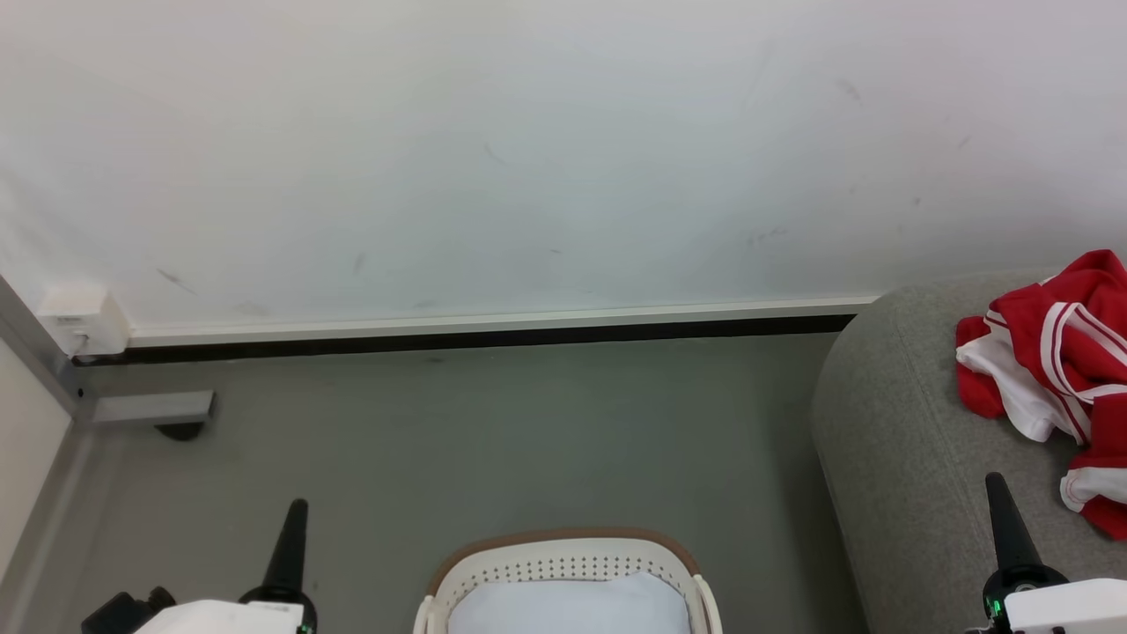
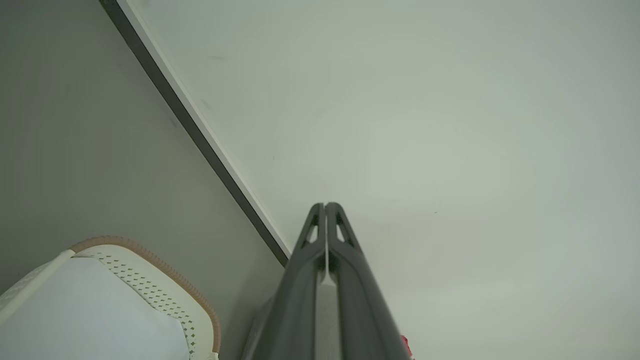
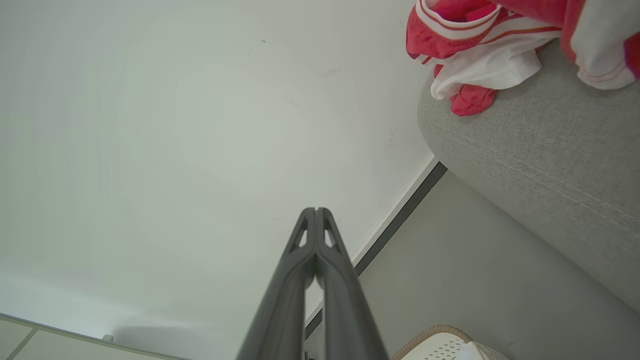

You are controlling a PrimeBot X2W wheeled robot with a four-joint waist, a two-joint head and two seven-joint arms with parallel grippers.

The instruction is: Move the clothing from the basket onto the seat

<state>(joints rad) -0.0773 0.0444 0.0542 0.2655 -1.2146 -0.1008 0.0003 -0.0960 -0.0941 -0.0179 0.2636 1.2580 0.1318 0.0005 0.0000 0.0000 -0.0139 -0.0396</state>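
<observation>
While closed, left end effector (image 1: 297,509) and right end effector (image 1: 996,482) hold nothing.

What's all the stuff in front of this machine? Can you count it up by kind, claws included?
Grippers: 2, left gripper and right gripper, both shut
Basket: 1
Seat: 1
Clothing: 1 red-and-white heap on the seat; the separate garments cannot be counted
Pale item in the basket: 1
Total: 6
</observation>
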